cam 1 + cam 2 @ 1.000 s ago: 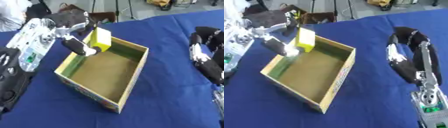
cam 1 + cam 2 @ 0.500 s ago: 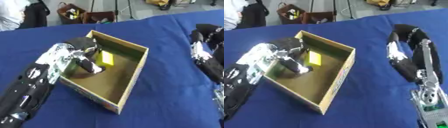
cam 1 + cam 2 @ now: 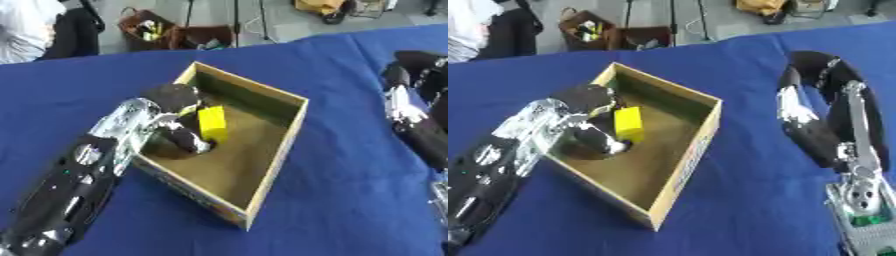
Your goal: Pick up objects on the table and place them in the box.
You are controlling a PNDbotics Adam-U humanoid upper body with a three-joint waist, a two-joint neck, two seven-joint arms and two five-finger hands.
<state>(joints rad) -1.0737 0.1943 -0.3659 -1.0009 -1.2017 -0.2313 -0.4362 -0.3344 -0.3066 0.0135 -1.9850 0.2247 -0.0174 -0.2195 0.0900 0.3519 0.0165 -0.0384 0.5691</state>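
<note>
left hand (image 3: 179,136) inside the box (image 3: 293,125), fingers curled beside the yellow block (image 3: 212,123); whether gripping it, cannot tell.

matt cardboard box (image 3: 289,131), blue cloth table (image 3: 350,165), glossy yellow block (image 3: 213,125), shiny metal/plastic left robot hand (image 3: 179,134).

The black-and-silver left arm is extended diagonally from the lower left, and its black left hand (image 3: 179,127) is held low with fingers curled downward. The right hand (image 3: 800,107) is raised at the right edge, its fingers not made out.
</note>
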